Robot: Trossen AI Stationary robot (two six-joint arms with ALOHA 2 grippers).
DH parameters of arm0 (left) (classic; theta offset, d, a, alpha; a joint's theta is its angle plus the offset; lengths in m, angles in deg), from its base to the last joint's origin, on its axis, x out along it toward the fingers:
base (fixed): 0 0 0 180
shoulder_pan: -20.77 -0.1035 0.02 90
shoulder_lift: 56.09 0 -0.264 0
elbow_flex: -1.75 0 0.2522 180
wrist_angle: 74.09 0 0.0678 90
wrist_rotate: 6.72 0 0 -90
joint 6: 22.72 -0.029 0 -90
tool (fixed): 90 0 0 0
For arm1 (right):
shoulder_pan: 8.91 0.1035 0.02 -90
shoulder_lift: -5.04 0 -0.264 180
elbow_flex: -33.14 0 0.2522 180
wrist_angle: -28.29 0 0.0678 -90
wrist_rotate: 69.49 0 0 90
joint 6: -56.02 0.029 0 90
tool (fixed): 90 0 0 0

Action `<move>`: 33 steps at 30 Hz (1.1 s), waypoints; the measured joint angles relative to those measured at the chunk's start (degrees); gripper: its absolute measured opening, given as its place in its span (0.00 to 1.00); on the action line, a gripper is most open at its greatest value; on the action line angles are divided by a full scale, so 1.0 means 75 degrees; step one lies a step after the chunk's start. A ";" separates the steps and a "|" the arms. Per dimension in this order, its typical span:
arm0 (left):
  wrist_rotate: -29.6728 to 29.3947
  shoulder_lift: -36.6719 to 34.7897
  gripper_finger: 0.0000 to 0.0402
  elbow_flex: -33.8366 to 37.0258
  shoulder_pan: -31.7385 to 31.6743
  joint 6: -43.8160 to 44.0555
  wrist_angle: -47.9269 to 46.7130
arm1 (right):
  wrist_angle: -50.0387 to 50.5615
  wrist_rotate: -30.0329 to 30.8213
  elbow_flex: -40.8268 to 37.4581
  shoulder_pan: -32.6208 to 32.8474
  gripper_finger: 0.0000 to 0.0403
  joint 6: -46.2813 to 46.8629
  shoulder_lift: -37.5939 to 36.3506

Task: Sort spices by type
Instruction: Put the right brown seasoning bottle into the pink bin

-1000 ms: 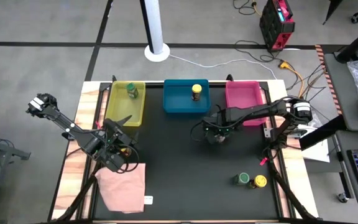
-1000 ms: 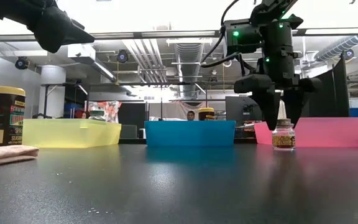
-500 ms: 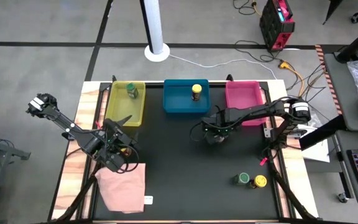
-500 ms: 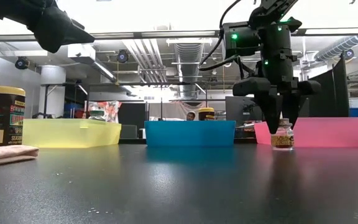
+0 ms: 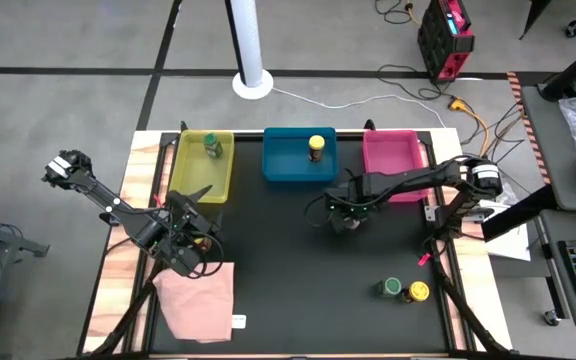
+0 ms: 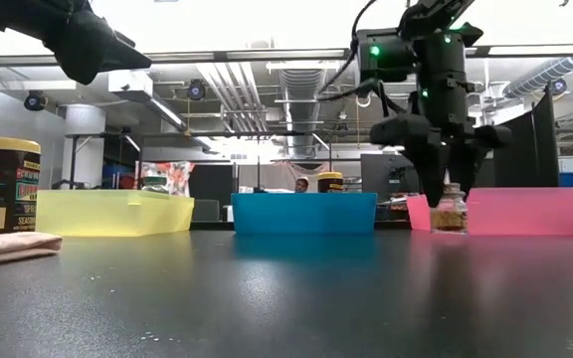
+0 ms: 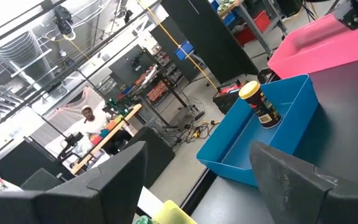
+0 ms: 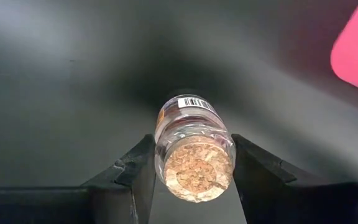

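At the far left the left gripper [image 5: 190,250] hangs idle over the worktop [image 5: 298,280], just by the pink cloth [image 5: 198,300], its jaws apart and holding nothing. In the low view a large dark jar with a yellow lid [image 6: 8,185] stands at that edge, close to the camera.

Along the back edge the yellow bin [image 5: 205,166] holds a green-lidded jar [image 5: 211,146], and the blue bin [image 5: 299,156] next to it holds a yellow-lidded jar [image 5: 316,148].

Right of centre, the right gripper [image 5: 347,215] is down near the front left corner of the pink bin [image 5: 392,165], its jaws clamped on a small cork-topped glass jar [image 8: 192,150]. The fingers [image 8: 138,177] press the jar's shoulders on either side, just below the cork. In the low view the jar [image 6: 450,212] seems to sit clear of the worktop, though that is hard to tell.

This jar looks light, rigid and breakable (smooth glass, so likely slippery too). The sound place to hold it is across the body below the cork, as now, with steady pressure and the jar kept upright. The cork itself probably offers a poorer purchase.

Toward the front right corner a green-lidded jar [image 5: 391,288] and a yellow-lidded one [image 5: 419,291] stand side by side, not yet sorted.
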 joint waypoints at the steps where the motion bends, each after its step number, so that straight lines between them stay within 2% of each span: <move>1: 0.0000 0.0000 0.67 0.0000 0.0000 0.0000 -0.0001 | -0.0026 0.0000 0.0062 0.0023 0.42 0.0000 -0.0004; 16: 0.0000 0.0000 0.67 0.0000 0.0000 0.0003 0.0000 | 0.0051 -0.0023 0.1371 0.0207 0.42 -0.0536 0.0019; 33: 0.0000 0.0000 0.67 0.0000 0.0000 0.0000 0.0000 | 0.1595 0.0066 0.3027 -0.0958 0.42 -0.1617 0.0013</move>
